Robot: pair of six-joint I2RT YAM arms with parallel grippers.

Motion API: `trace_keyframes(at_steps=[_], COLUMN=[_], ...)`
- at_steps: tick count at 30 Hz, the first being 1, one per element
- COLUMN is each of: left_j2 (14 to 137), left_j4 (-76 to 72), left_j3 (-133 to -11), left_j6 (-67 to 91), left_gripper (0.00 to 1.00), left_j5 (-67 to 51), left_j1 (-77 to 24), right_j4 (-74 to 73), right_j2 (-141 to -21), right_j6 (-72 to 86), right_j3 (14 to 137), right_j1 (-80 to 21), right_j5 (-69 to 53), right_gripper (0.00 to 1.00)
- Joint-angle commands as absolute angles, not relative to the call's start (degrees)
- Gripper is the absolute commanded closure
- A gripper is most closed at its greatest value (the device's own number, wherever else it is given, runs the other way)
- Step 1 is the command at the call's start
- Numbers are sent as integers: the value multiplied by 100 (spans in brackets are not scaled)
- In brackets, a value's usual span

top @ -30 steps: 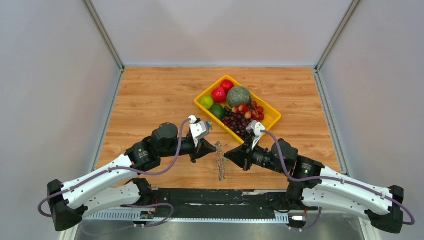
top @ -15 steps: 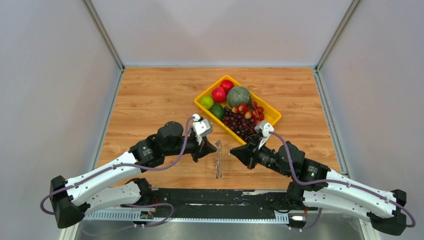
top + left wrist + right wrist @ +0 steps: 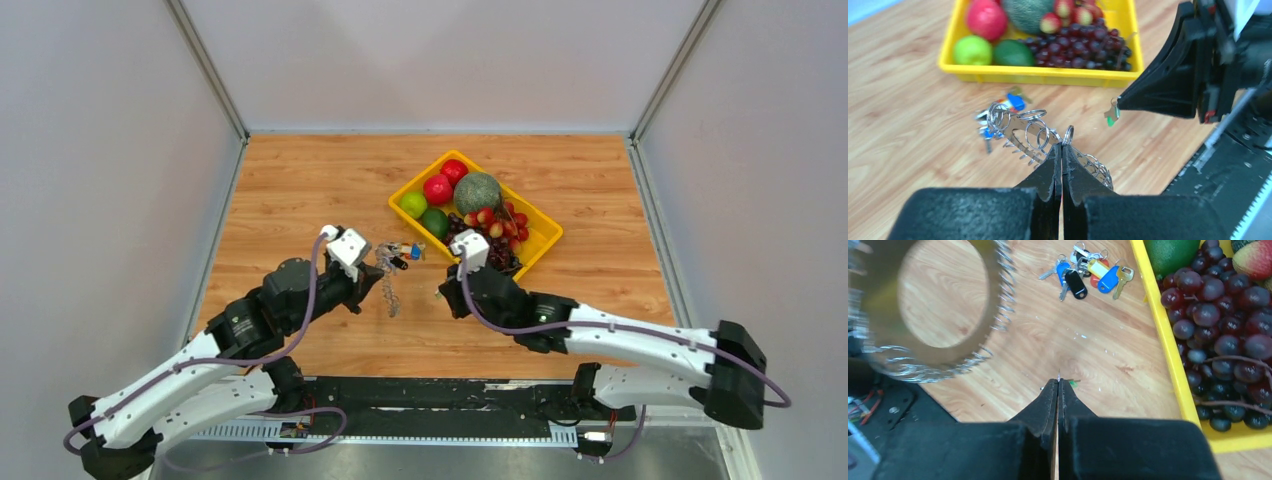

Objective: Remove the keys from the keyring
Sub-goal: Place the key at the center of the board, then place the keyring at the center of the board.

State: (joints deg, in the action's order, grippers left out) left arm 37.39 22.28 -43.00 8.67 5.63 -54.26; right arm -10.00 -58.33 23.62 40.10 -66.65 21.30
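The yellow tray (image 3: 1048, 75) sits slantwise on the table (image 3: 300, 190), with a melon (image 3: 477, 192), dark grapes (image 3: 1228, 325) and other fruit in it. Everything else is on the side of the tray nearest the arms.

The left gripper (image 3: 1061, 150) is out in front of the tray's long near wall. Its fingers are pressed together at the tips, pinching one of the small loops on the keyring (image 3: 390, 290). The ring looks to be held up off the wood. From the right wrist it shows large and out of focus, close to the lens. Small wire loops are packed along it, sticking out like a comb.

The right gripper (image 3: 1058, 385) faces the left one, a little farther along the same wall of the tray. Its fingers are closed tight too. A small green tag (image 3: 1111, 114) dangles from the very tip, gripped by its little ring. The tag hangs apart from the big ring, not touching it.

A small bunch of coloured keys (image 3: 1088, 276) lies flat on the table just beside the tray's near wall. It is between the tray and the raised keyring.
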Motion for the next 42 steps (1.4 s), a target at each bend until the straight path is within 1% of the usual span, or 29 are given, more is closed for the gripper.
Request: trace_keyframes(at_steps=[1, 5, 8, 9, 10, 11, 12, 13, 14, 15, 16, 17, 25, 27, 33, 37, 39, 40, 41, 42], left_j2=[3289, 3055, 2952, 2944, 2942, 2952, 2986, 3018, 3077, 3116, 3203, 3319, 4184, 4496, 5487, 6190, 6462, 6548, 6553, 6474], left_j4=[3105, 3589, 3713, 3712, 3702, 3657, 3584, 3545, 3459, 3413, 3299, 3240, 2172, 1744, 133, -482, -439, -387, -244, -166], left_j3=[-4776, -4909, -4894, -4856, -4832, -4772, -4741, -4675, -4644, -4578, -4548, -4486, -4142, -4078, -4217, -4409, -4470, -4499, -4495, -4444], left_j6=[699, 678, 665, 661, 660, 664, 661, 671, 687, 710, 729, 760, 1084, 1225, 1584, 1760, 1800, 1843, 1901, 2029], left_gripper=[100, 100, 100, 100, 100, 100, 100, 100, 100, 100, 100, 100, 99, 99, 100, 97, 93, 84, 75, 53], left_j5=[1927, 2459, 2649, 2730, 2762, 2831, 2881, 2895, 2897, 2890, 2876, 2871, 2009, 1643, 7, -532, -502, -422, -53, 171], left_j1=[-5401, -5403, -5399, -5402, -5405, -5405, -5403, -5400, -5404, -5400, -5395, -5391, -5298, -5300, -5299, -5288, -5256, -5234, -5180, -5152], right_j4=[-436, 83, 369, 404, 400, 343, 225, 179, 161, 165, 159, 152, 56, 27, -417, -624, -723, -773, -819, -877], right_j2=[-6945, -8075, -8803, -9008, -9252, -9357, -9392, -9347, -9247, -9110, -8962, -8806, -6747, -6268, -5097, -4580, -4419, -4369, -4341, -4319], right_j6=[2005, 1756, 1653, 1661, 1750, 1971, 2252, 2390, 2491, 2572, 2580, 2544, 2141, 2124, 2175, 2231, 2266, 2283, 2309, 2323], right_j3=[4842, 5446, 5943, 6095, 6284, 6417, 6533, 6543, 6489, 6401, 6310, 6212, 4905, 4604, 3966, 3749, 3687, 3677, 3674, 3678], right_j1=[-6523, -6192, -5860, -5735, -5585, -5473, -5362, -5291, -5240, -5207, -5157, -5112, -5072, -5071, -5056, -5054, -5061, -5061, -5059, -5057], right_j5=[2560, 2292, 1996, 1861, 1722, 1783, 1913, 1935, 1931, 1977, 1942, 1931, 2746, 2841, 3191, 3345, 3372, 3367, 3341, 3303], right_gripper=[100, 100, 100, 95, 84, 71, 54, 45, 22, 3, 1, 0, 0, 0, 0, 0, 0, 0, 0, 0])
